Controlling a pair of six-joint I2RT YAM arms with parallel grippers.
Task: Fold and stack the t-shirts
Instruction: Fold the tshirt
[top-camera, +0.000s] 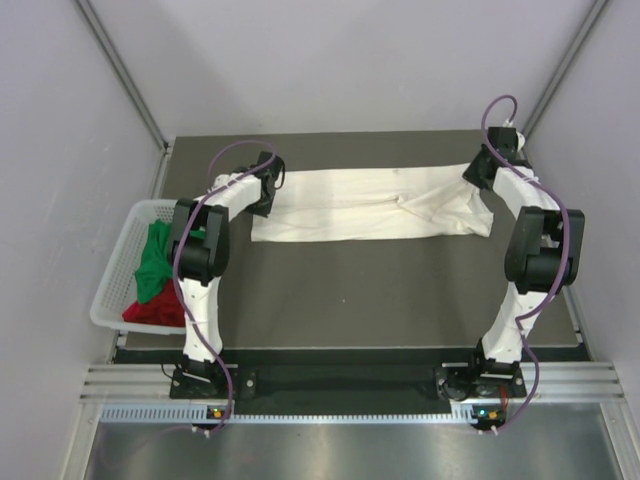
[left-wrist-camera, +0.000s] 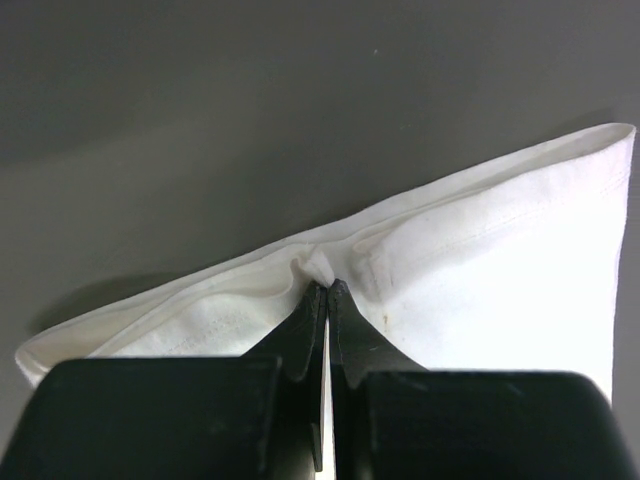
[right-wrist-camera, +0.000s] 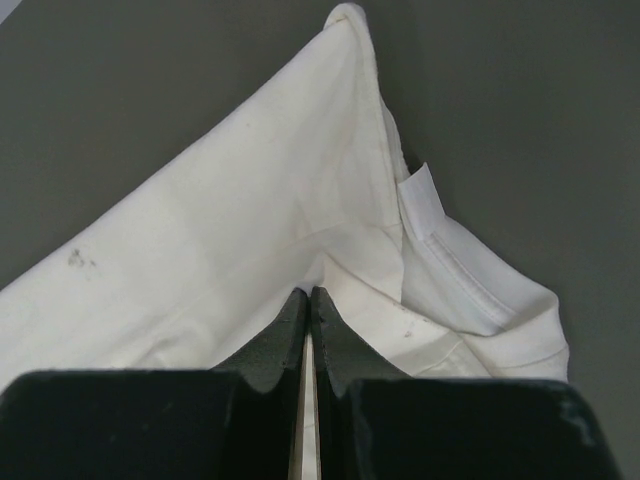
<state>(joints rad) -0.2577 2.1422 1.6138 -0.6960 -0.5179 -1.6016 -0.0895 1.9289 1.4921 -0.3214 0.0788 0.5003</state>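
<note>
**Two end effectors clamp a cream-white t-shirt (top-camera: 370, 205) on the tabletop (top-camera: 380, 290)**

The left end effector (left-wrist-camera: 327, 285) has its black jaws pressed together on a small pucker of white cloth at the garment's folded edge, as its wrist camera shows. From that pinch the fabric runs off to either side, ending in a neat hemmed corner toward the right of the wrist view. The right end effector (right-wrist-camera: 308, 292) is likewise closed tight, biting into a crease where several layers of the same t-shirt meet. Just beyond its tips lie a rumpled sleeve and a small white sewn-in label (right-wrist-camera: 422, 195). A few faint dark specks (right-wrist-camera: 80, 260) mark the cloth to the left of the jaws.

From the overhead camera, the t-shirt lies as a long, narrow band across the far half of the dark grey tabletop. Its left end is under the left end effector (top-camera: 268, 190) and its bunched right end is under the right end effector (top-camera: 483, 172). The band is smooth along most of its length and wrinkled near the right end.

Well apart from it, a white plastic mesh basket (top-camera: 118, 270) sits at the tabletop's left edge, beside the left arm. A green t-shirt (top-camera: 152, 255) is heaped inside, with a red t-shirt (top-camera: 155, 312) at the near end of the basket. Purple cables (top-camera: 500, 105) loop along both white-and-black arms.
</note>
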